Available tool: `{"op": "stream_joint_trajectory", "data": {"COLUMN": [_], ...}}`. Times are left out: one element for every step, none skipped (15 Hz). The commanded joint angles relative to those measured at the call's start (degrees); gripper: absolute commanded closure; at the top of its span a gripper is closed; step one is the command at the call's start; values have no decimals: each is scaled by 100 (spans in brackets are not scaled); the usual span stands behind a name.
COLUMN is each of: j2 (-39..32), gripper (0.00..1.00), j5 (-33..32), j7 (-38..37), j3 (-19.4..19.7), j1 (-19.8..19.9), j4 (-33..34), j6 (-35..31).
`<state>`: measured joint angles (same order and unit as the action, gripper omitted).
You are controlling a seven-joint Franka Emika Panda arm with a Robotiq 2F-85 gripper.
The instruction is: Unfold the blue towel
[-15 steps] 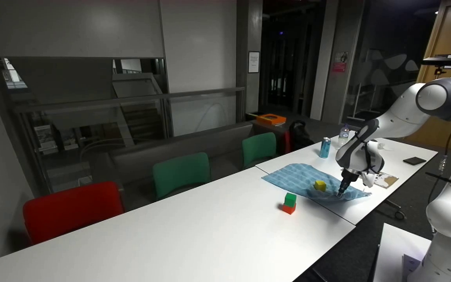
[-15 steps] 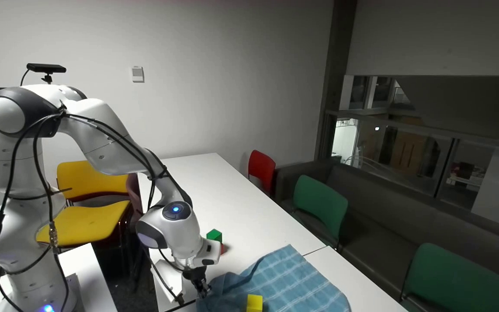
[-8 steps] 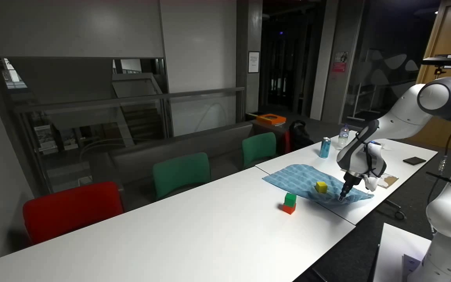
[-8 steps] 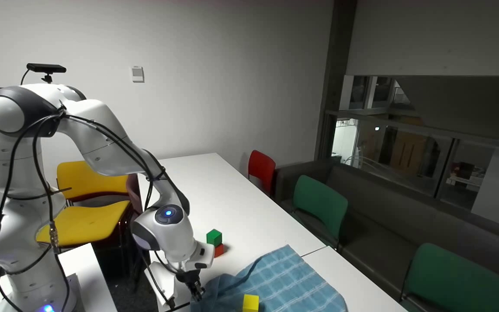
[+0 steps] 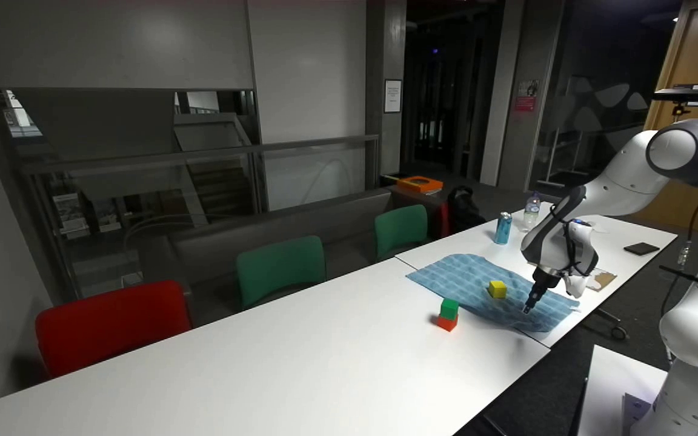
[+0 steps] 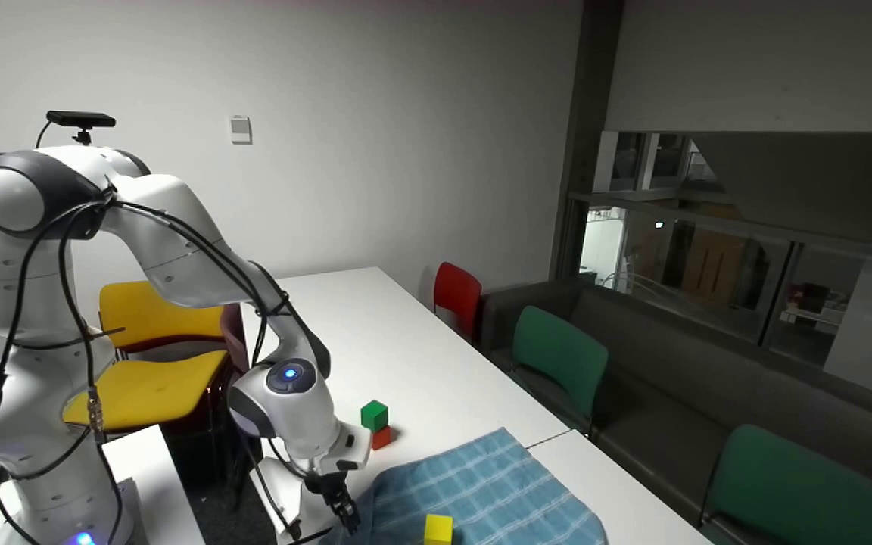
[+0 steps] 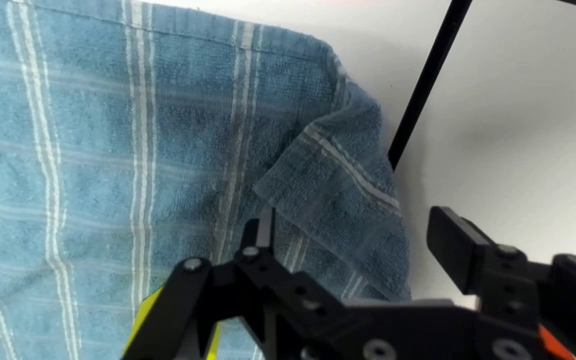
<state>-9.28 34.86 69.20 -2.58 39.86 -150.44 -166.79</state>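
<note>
Towel (image 7: 88, 165): lies mostly spread on the desk (image 7: 513, 150); looks thin, soft and light, so likely to drape and crease, with little risk of slipping or breaking.
Yellow block (image 5: 497, 289): sits on the towel; its weight may pin it slightly.
Flap (image 7: 323, 192): doubled over along the towel's right edge in the wrist view; best hold is probably its free tip, pinched alone.
Tool (image 7: 352, 215): parted astride the flap, clamped on nothing.

On the desk (image 5: 300, 363), a green block (image 5: 448, 309) tops a red block (image 5: 447, 323); a can (image 5: 503, 229) stands near a bottle (image 5: 531, 212).
</note>
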Motion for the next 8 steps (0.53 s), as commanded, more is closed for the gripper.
{"op": "stream_joint_trajectory", "data": {"j2": [285,278,265,256,244,236,184,125], "gripper": [0,0,0,0,0,0,0,0], "j5": [142,83,21,-23,-77,-127,-249,-358], "j7": [286,217,138,58,11,11,-69,-151], "j3": [-72,-41,-10,12,33,46,90,125], "j1": [60,50,29,15,11,15,0,-14], "j4": [-183,-135,-101,-40,32,99,198,289], "j6": [-171,-104,-103,-90,-43,5,63,97]}}
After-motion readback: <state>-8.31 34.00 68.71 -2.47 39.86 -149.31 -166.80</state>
